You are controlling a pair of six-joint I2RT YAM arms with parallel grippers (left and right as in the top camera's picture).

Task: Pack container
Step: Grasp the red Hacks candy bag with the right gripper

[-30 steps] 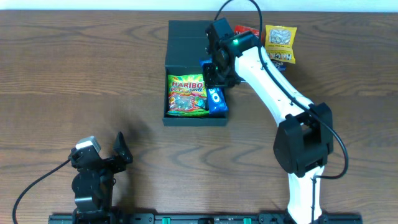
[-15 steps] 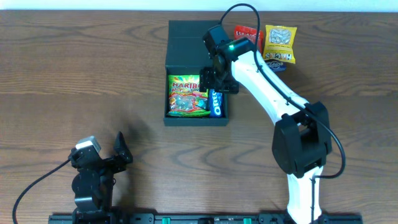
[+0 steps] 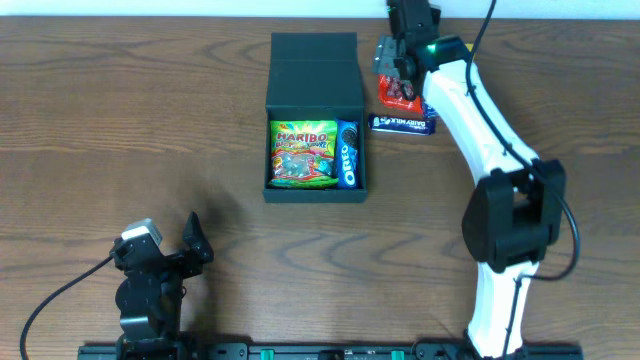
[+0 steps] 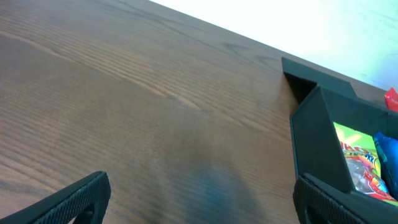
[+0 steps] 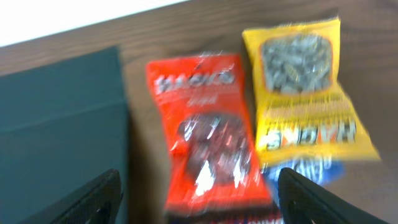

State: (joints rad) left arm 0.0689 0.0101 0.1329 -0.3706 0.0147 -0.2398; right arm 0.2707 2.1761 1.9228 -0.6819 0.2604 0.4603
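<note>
The dark green container lies open at the table's back middle, its flap lid folded back. Inside lie a green Haribo packet and a blue Oreo packet. My right gripper is open and empty above a red snack packet, to the right of the lid. A yellow packet lies right of the red one. A dark blue packet lies on the table beside the container. My left gripper is open and empty near the front left; the container shows at its right.
The table's back edge runs just behind the packets. Bare wood lies left of the container and across the front.
My right gripper has left the container, where the Oreo packet now lies, and moved back and to the right over the red packet. The left arm has not moved.
</note>
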